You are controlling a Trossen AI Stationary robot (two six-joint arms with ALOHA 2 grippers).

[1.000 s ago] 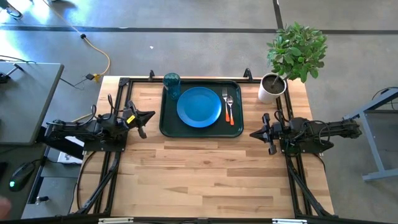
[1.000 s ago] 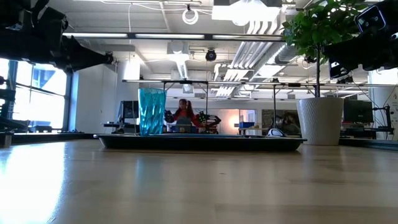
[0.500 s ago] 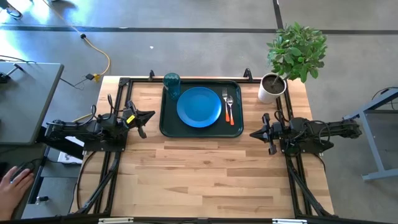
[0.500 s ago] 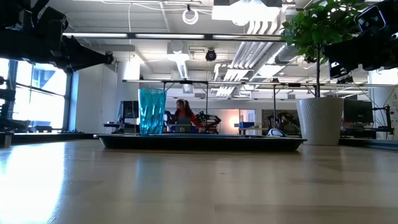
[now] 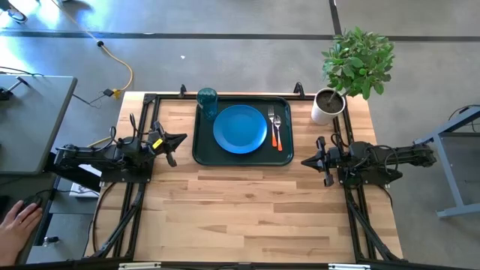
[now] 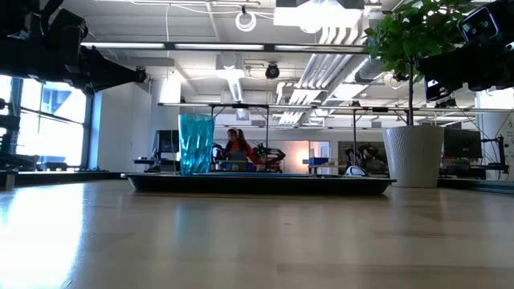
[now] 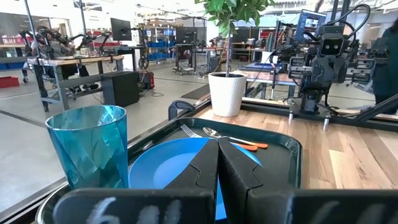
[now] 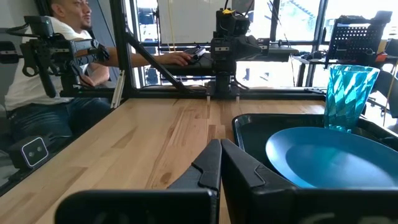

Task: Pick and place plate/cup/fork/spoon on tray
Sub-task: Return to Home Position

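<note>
My left gripper (image 5: 178,139) hangs shut and empty, just left of the tray (image 5: 199,154). All 4 items are on the tray: cup (image 5: 207,100) upright in its far-left corner, plate (image 5: 240,128) central, fork (image 5: 271,124) and spoon (image 5: 278,129) right of it (side by side). My right gripper (image 5: 307,160) is closed, empty, right of the tray.

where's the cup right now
In the high view the cup stands upright in the top-left corner of the tray, just up and left of the blue plate.
</note>
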